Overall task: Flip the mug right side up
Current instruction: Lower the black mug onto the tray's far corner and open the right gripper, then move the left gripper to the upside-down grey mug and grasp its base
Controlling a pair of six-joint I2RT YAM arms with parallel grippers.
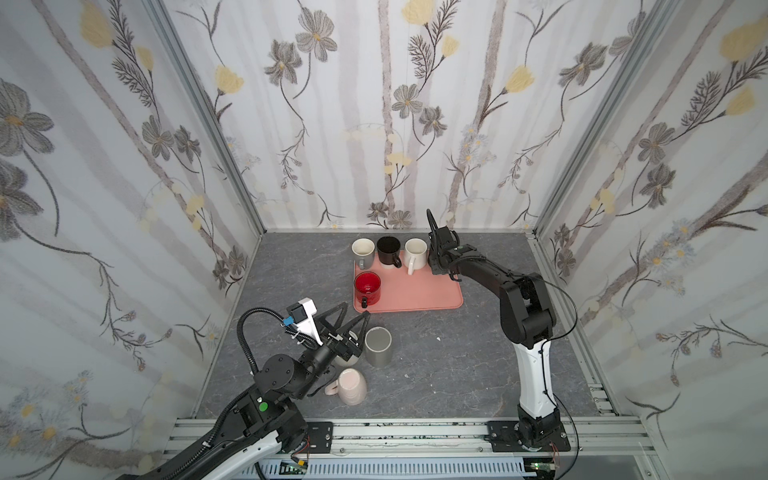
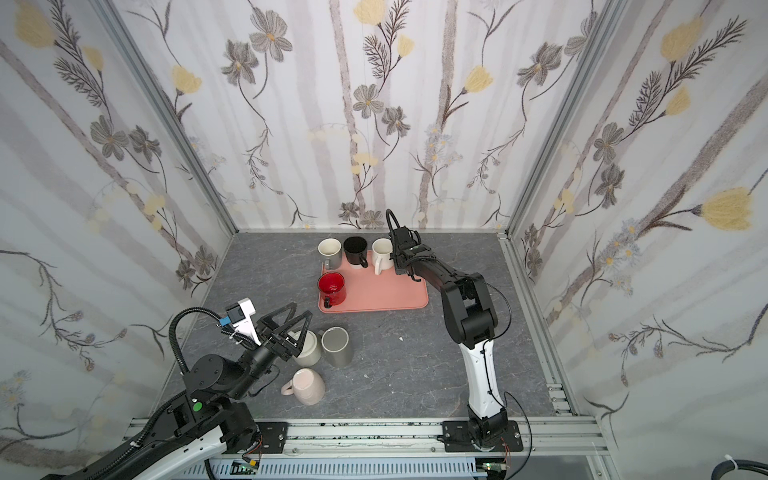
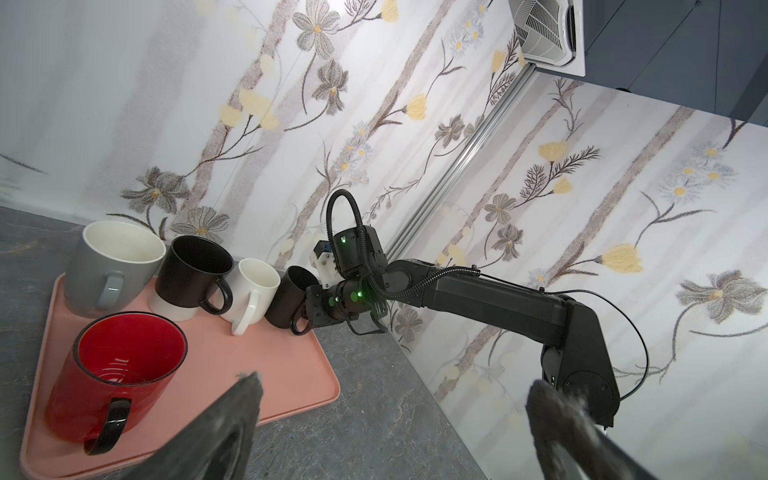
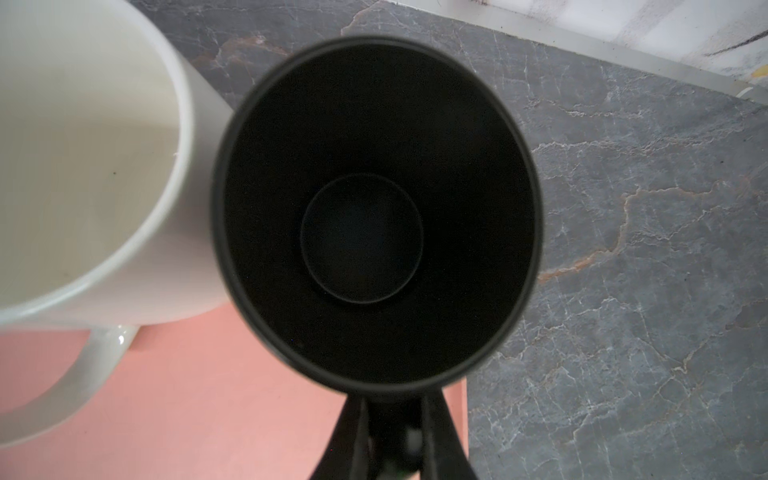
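Four mugs stood on the pink tray [image 1: 415, 296], which lay near the back edge of the counter [image 1: 457, 361]. Along the tray's back edge, in a row, were a grey mug with a white inside [image 1: 362, 251], a black mug with a white bottom [image 1: 388, 250] and a white mug [image 1: 415, 251]. The red mug [image 1: 367, 287] stood by the tray's left edge, mouth up.

A fifth mug, the all-black mug [image 3: 289, 301], was at the tray's back right corner, just beside the white mug. Its mouth faced up and it leaned a little. The right claw [image 4: 392, 411] was pinching it by the handle. I could not tell if its bottom touched the tray.

Three more mugs sat on the bare counter near the front left corner. The pink mug [image 1: 352, 387] was nearest the front edge and looked bottom up. A grey cup [image 1: 379, 347] stood further back, and a cream mug [image 2: 309, 349] was right beside it. The left claw [image 1: 353, 318] was spread wide over the cream mug and held nothing. It did not touch that mug.
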